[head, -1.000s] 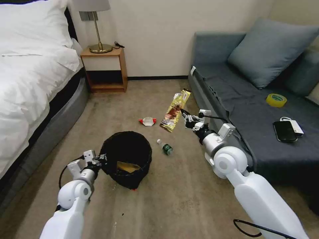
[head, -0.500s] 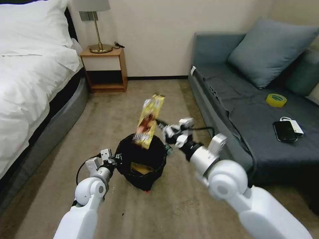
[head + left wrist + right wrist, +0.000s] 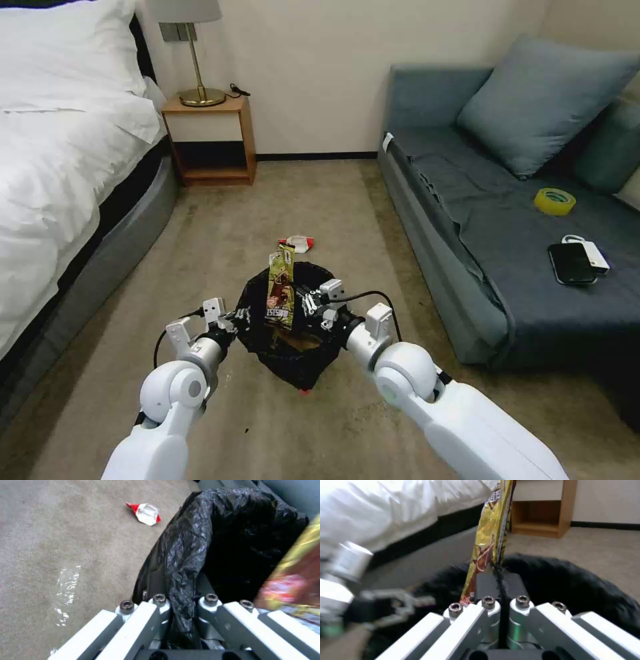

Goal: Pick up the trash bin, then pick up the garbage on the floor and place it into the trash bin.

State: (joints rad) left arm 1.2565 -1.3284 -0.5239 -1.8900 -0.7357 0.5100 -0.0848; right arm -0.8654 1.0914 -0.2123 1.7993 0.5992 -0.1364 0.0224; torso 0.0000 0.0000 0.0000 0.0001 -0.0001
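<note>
Snack wrapper [image 3: 281,287] upright over the trash bin [image 3: 293,347], sofa [image 3: 507,233] right.

Trash bin [image 3: 288,347]: glossy, crinkled black liner. Snack bar wrapper [image 3: 281,287]: gold-yellow with brown and red print and a white-lettered band. Crumpled wrapper [image 3: 298,244]: red with white centre. Floor carpet [image 3: 320,200]: tan-beige. Sofa [image 3: 507,220] and cushion [image 3: 543,107]: slate blue-grey. Tape roll [image 3: 554,201]: yellow. Phone [image 3: 571,263]: black. Bedding [image 3: 60,133]: white. Nightstand [image 3: 210,140]: light wood. Lamp base [image 3: 202,97]: brass. Left gripper [image 3: 235,319] and right gripper [image 3: 308,305]: white and silver, black finger pads.
</note>
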